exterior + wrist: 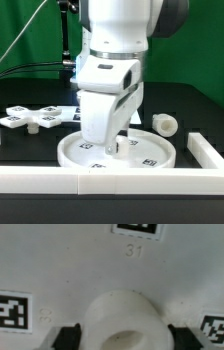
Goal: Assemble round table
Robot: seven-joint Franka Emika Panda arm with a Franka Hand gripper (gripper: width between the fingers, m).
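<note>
The gripper (pixel 120 143) points straight down at the middle of the large rimmed round white plastic disc (pixel 152 152). In the wrist view the gripper (pixel 122 337) has its two dark fingers (pixel 67 337) set narrow, one on each side of a raised white rounded hub (pixel 120 314) with a hollow in its top. Both pads look pressed against the hub's sides, so it is clamped on that hub. Around the hub the disc's flat face (pixel 70 269) carries black-and-white square tags (pixel 12 309) and a printed number 31 (pixel 135 249). In the exterior view the disc lies flat on the dark table (pixel 20 142), near the front. The long straight white border wall (pixel 110 182) runs just beside its rim at 6 o'clock, and whether the two touch cannot be told. The short thick white cylindrical post (pixel 165 123) lies on its side at about 2 o'clock from the disc, close to the rim but apart from it. The flat white cross-shaped piece (pixel 48 117) with tags on its arms lies at about 10 o'clock, clear of the disc.
</note>
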